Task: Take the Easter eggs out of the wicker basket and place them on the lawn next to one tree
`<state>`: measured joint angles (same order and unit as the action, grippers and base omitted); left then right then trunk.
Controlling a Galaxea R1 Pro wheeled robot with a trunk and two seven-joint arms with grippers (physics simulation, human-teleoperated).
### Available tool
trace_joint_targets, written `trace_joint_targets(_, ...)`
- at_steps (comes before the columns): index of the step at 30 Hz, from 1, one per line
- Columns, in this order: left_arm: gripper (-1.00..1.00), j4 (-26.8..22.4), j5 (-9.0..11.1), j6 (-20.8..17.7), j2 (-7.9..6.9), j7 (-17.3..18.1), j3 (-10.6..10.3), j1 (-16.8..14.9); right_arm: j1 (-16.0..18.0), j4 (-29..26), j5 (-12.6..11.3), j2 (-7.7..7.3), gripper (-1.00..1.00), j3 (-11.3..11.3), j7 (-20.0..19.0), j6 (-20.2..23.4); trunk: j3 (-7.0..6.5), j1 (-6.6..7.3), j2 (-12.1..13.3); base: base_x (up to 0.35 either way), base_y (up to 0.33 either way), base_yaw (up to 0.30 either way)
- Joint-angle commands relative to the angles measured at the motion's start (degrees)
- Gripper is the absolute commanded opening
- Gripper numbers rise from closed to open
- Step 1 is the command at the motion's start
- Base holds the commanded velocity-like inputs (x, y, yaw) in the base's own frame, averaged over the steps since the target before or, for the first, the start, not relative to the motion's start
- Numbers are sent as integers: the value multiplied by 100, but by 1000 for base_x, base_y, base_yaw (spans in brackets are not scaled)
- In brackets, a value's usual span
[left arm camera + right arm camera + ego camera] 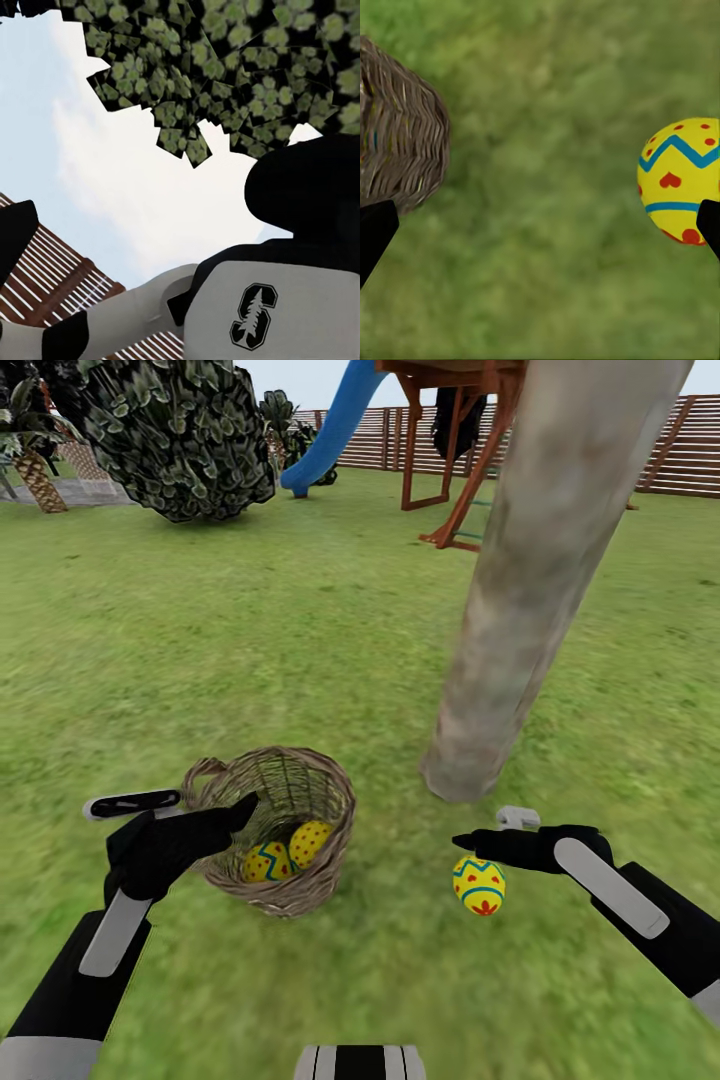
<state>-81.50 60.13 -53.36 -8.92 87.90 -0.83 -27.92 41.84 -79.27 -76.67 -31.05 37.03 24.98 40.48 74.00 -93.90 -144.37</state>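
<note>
The wicker basket (288, 785) stands on the lawn (200, 660) with two Easter eggs (266, 862) (311, 842) lying inside. A third yellow egg (479, 885) lies on the grass close to the foot of the thick grey-brown tree (500, 660). My right gripper (488, 830) hovers open just above that egg, holding nothing; in the right wrist view the egg (679, 180) sits beside one fingertip (709, 225) and the basket (397, 150) is off to the other side. My left gripper (190, 805) is open at the basket's rim by its loop handle.
A wooden play tower (450, 440) with a blue slide (335, 420) stands behind the tree, before the slat fence (690, 450). A big round leafy bush (175, 435) sits at the far left. The left wrist view looks up at leaves (247, 67) and sky.
</note>
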Motion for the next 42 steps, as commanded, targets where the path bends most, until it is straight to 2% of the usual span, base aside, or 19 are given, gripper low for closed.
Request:
trace_joint_targets(1, 100, 2, 16, -61, -4, 17, -7, -2, 8, -10, -59, -6, 100, 14, 60, -5, 5, 1, -2, 0, 300, 0)
trace_joint_targets(14, 100, 325, -4, -61, -8, -20, -8, -2, 7, -35, -71, -9, 100, 15, 51, -5, 5, 1, -2, 0, 302, 0)
trace_joint_targets(16, 100, 455, -8, -57, -37, -25, 17, -2, 2, -61, -185, -18, 100, 15, 51, -2, 5, 1, -2, 0, 303, 0)
trace_joint_targets(17, 100, 511, -9, -55, -119, -32, 44, -2, 1, -73, -344, -27, 100, 15, 51, 1, 5, 1, -2, 0, 303, 0)
trace_joint_targets(18, 100, 523, -9, -54, -156, -36, 50, -2, 0, -77, -399, -31, 100, 15, 51, 1, 5, 1, -2, 0, 303, 0)
trace_joint_targets(19, 100, 553, -7, -49, -276, -46, 62, -2, 0, -82, -540, -40, 100, 14, 51, 2, 5, 1, -2, 0, 303, 0)
trace_joint_targets(21, 100, 702, 4, -40, -471, -48, 108, -2, -1, -94, -667, -48, 100, 14, 51, 3, 5, 1, -2, 0, 209, 0)
trace_joint_targets(23, 100, 889, 2, -37, -507, -46, 260, -2, -1, -100, -687, -51, 100, 11, 46, 3, 5, 1, -2, 0, 72, 0)
trace_joint_targets(26, 100, 1137, -7, -33, -526, -45, 548, -2, -1, -104, -697, -57, 100, 7, 43, 3, 5, 1, -2, 0, 23, 0)
trace_joint_targets(28, 100, 1225, -32, -27, -531, -46, 637, -2, -1, -99, -700, -65, 100, 6, 42, 3, 5, 1, -2, 0, 5, 0)
trace_joint_targets(32, 100, 1249, -245, -26, -526, -45, 653, -2, -1, -82, -704, -67, 100, 6, 50, 3, 5, 1, -2, 0, 0, 0)
trace_joint_targets(39, 100, 1336, -288, -16, -471, -46, 655, -2, -1, -35, -708, -68, 100, -1, 51, 3, 5, 1, -2, 0, 0, 0)
trace_joint_targets(42, 100, 1374, -297, -7, -459, -94, 659, -2, -1, -28, -711, -68, 100, -3, 51, 3, -62, 9, 2, 0, 0, 0)
